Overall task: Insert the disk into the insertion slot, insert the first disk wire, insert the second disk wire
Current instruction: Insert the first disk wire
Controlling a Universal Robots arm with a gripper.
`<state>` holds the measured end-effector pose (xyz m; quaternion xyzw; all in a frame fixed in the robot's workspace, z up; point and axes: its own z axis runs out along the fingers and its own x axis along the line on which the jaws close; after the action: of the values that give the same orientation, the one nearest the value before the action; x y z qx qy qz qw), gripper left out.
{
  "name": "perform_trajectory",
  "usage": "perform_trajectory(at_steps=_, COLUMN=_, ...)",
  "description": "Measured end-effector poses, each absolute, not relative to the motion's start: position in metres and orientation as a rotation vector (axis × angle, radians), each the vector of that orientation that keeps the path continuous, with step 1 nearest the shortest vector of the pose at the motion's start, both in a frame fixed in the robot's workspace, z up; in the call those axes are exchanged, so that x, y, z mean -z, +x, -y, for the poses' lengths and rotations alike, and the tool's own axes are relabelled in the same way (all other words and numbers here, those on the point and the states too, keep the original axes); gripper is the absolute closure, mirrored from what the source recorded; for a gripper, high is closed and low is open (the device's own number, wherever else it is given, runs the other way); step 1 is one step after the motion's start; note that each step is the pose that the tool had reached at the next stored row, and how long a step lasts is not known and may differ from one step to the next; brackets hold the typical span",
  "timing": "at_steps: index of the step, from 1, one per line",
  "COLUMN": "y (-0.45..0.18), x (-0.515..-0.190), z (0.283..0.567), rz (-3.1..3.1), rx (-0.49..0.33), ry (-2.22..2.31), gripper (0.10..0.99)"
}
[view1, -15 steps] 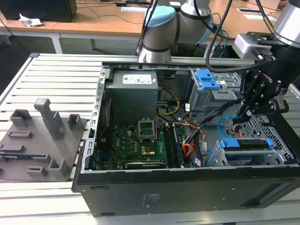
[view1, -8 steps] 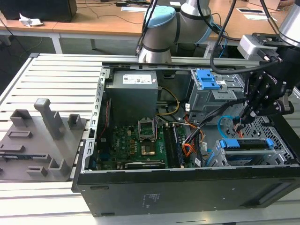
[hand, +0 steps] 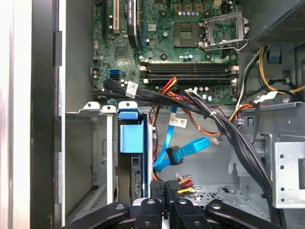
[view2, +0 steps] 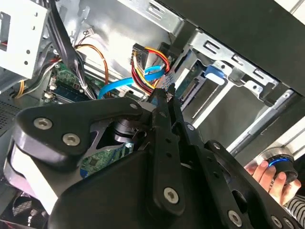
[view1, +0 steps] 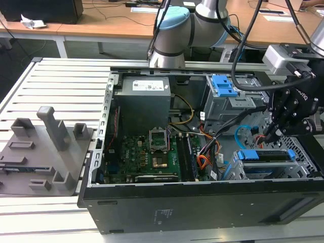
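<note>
Low at the exterior view's right, the black two-fingered gripper (view1: 269, 135) is at the red and orange cables beside the disk in its bright blue carrier (view1: 266, 155), which sits in the low grey perforated slot (view1: 305, 152). In both wrist views its fingers (hand: 157, 192) (view2: 160, 114) are almost closed, near the thin light-blue cable (hand: 186, 149).

In the exterior view we look down on the whole open computer case (view1: 202, 202) from some way off. Both wrist views sit close behind the gripper (view2: 164, 95) (hand: 164, 191), facing into the case, and share the light-blue flat cable (view2: 119, 86) (hand: 190, 147).
</note>
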<state>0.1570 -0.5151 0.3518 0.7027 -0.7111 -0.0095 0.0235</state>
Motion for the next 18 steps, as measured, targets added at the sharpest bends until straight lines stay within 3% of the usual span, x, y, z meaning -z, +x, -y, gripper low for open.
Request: perform_trajectory(at_steps=18, y=0.157, x=-0.351, z=0.543, rz=2.201, rx=0.030, ry=2.175, gripper=0.922)
